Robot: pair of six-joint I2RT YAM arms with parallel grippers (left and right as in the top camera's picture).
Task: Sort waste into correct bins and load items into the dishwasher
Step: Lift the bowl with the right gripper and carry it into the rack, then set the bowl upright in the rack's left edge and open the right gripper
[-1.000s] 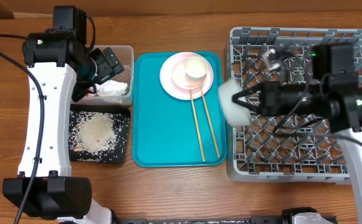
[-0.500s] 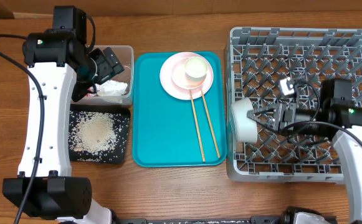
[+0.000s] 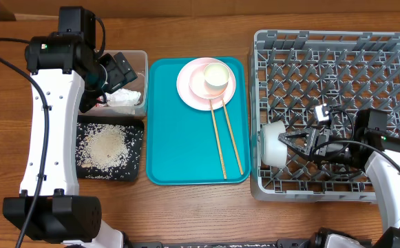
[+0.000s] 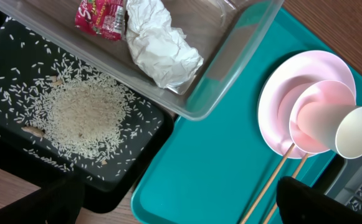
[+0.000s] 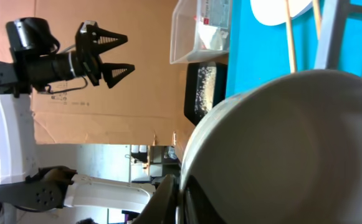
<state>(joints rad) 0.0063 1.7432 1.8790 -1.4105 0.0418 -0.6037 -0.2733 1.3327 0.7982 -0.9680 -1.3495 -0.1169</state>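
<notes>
My right gripper [image 3: 284,142] is shut on the rim of the white bowl [image 3: 271,143], which stands on edge among the pegs at the left side of the grey dish rack [image 3: 323,36]. In the right wrist view the bowl [image 5: 293,143] fills much of the frame, its rim pinched in that gripper [image 5: 179,200]. My left gripper [image 3: 122,71] hangs open over the clear tub [image 3: 144,63], nothing between its fingers [image 4: 308,202]. The tub holds the tissue [image 4: 159,43] and red wrapper [image 4: 100,15]. Rice [image 3: 107,146] lies in the black tray [image 3: 82,172]. The plate [image 3: 188,89], cup [image 3: 216,74] and chopsticks [image 3: 222,141] lie on the teal tray.
The teal tray [image 3: 179,151] lies between the bins and the rack. A smaller pink dish [image 4: 318,118] sits on the plate under the cup. The left arm's white link [image 3: 45,131] runs along the table's left side. Bare wood shows along the front edge.
My right arm has carried the white bowl from above the rack's left rim down and toward the front, setting it on edge inside the rack. The left arm has not moved.
</notes>
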